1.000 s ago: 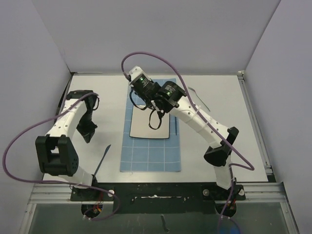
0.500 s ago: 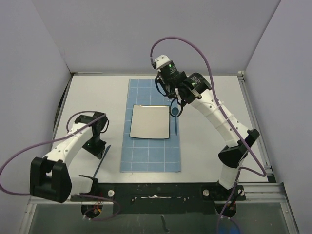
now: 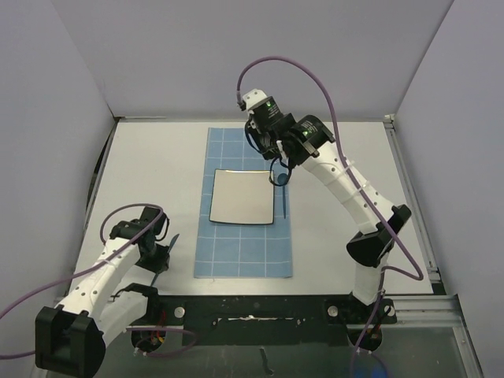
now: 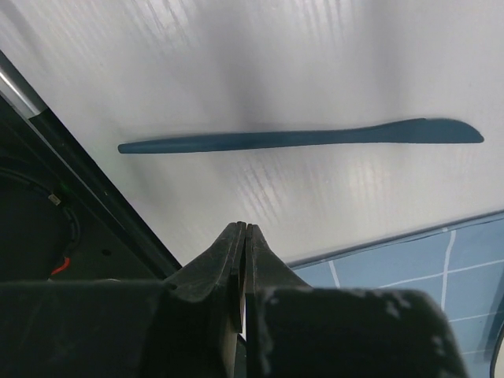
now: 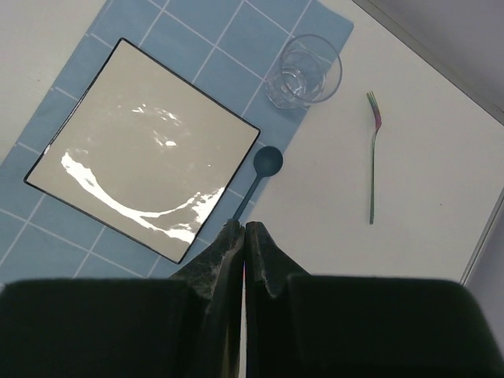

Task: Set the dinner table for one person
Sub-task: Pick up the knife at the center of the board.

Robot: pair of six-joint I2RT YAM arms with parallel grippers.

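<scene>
The white dinner table point(image 3: 157, 165) carries a blue gridded mat point(image 3: 240, 256) with a square plate point(image 3: 243, 197) on it. A dark spoon point(image 5: 258, 177) lies along the plate's right side, partly on the mat. A clear glass point(image 5: 303, 71) stands on the mat's corner, and a fork point(image 5: 373, 157) lies on the bare table beyond it. A dark blue knife point(image 4: 299, 138) rests on the table left of the mat. My left gripper point(image 4: 242, 228) is shut and empty, just short of the knife. My right gripper point(image 5: 242, 227) is shut and empty, high above the spoon's handle.
A black rail point(image 3: 252, 307) runs along the near edge by both arm bases. Grey walls stand close on the left, back and right. In the top view the right arm point(image 3: 339, 185) covers the glass and fork. The left arm point(image 3: 110, 268) lies low at the near left.
The left arm has drawn back toward the near edge and dropped beside the knife. The right arm has swung from over the plate to the mat's far right. Both grippers stayed shut.
</scene>
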